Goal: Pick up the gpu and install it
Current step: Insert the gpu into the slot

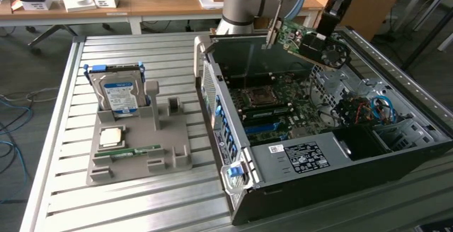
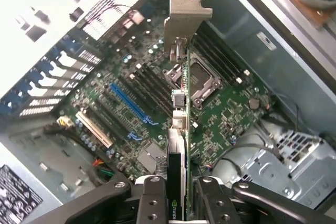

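The gpu (image 1: 303, 42) hangs in the air above the open computer case (image 1: 283, 160), tilted, with its silvery bracket (image 1: 272, 31) toward the exterior view's left and its black fan (image 1: 334, 51) toward the right. My gripper (image 1: 328, 24) is shut on the card's fan end from above. In the wrist view the gpu (image 2: 178, 124) is seen edge-on between my fingers (image 2: 152, 203), and its bracket (image 2: 186, 14) points away from me. Beneath it lies the green motherboard (image 2: 226, 114) with a blue slot (image 2: 131, 103).
To the exterior view's left of the case, a grey fixture (image 1: 173, 155) holds an upright hard drive (image 1: 119, 96), a processor chip (image 1: 112, 136) and a green memory stick (image 1: 134, 151). The case walls, a drive cage (image 1: 403, 134) and blue cables (image 1: 381, 107) surround the motherboard.
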You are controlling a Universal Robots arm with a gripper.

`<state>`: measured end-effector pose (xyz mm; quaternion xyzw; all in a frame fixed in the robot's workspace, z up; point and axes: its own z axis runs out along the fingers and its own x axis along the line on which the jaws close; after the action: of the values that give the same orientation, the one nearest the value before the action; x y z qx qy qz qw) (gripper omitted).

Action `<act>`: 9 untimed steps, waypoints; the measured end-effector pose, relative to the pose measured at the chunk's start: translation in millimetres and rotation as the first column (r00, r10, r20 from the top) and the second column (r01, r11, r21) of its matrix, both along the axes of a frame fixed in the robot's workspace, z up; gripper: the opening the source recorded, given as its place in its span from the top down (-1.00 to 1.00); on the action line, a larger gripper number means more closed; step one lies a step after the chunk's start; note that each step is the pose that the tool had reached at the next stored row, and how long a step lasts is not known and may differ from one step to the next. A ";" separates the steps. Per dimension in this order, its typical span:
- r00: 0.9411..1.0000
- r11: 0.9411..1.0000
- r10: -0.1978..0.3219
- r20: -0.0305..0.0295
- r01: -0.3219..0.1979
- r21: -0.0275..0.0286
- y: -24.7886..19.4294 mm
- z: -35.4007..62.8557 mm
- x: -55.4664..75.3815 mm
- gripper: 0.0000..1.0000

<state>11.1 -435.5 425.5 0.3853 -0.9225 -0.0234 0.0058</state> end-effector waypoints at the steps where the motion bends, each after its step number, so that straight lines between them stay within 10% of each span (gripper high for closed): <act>1: 1.000 1.000 0.018 0.000 -0.018 0.000 0.0 -0.1 0.0 0.47; 9: 0.987 0.987 0.163 0.000 -0.163 0.000 0.0 -1.0 0.0 0.47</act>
<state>11.1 -435.6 424.5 0.4593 -0.8879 -0.0229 0.0076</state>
